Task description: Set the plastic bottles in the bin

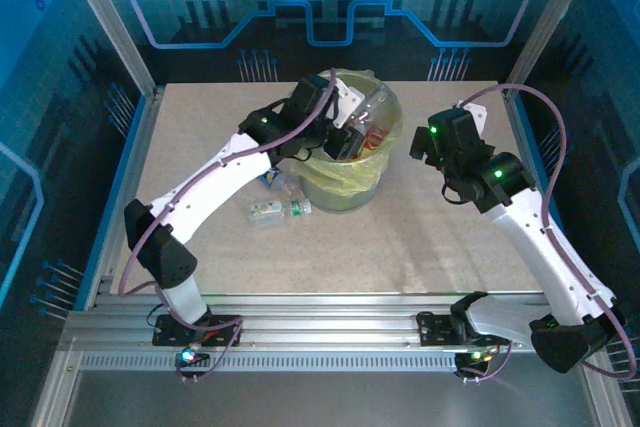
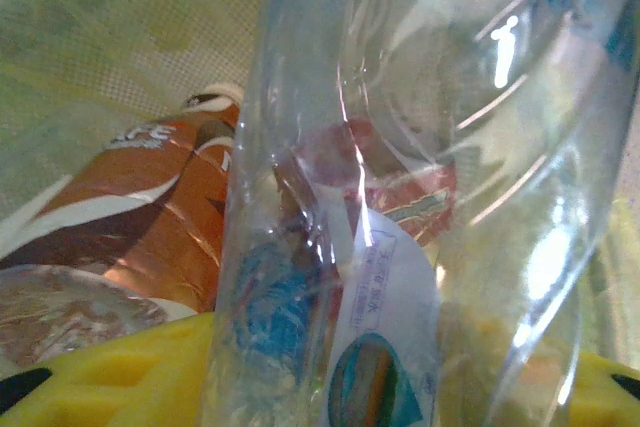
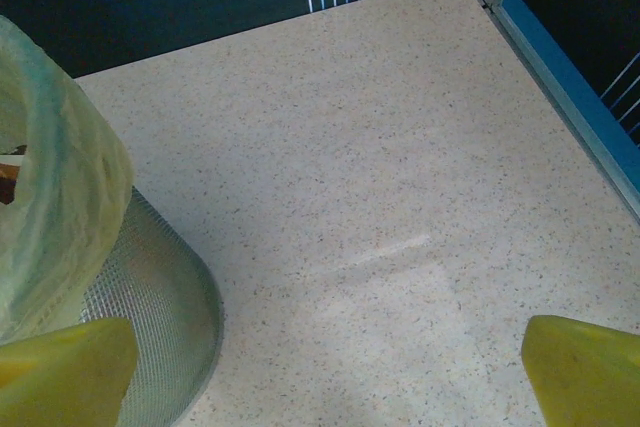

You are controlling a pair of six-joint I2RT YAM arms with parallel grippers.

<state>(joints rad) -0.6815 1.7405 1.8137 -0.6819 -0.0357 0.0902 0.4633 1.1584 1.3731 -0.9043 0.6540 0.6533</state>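
One clear bottle (image 2: 400, 187) is pinched in my left claw (image 1: 347, 139) over the mouth of the bin (image 1: 388, 107); I'd release only once it hangs well inside the rim, so it drops among those inside rather than bouncing out. My right claw (image 1: 424, 147) hovers spread and empty right of the bin, and a few bottles (image 1: 266, 212) lie on the desk (image 1: 420, 237) at its near left.

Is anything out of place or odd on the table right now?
Yes: a few small bottles lie on the table just left of the bin, outside it. The left gripper holds a clear bottle over the bin. Nothing looks spilled or broken.
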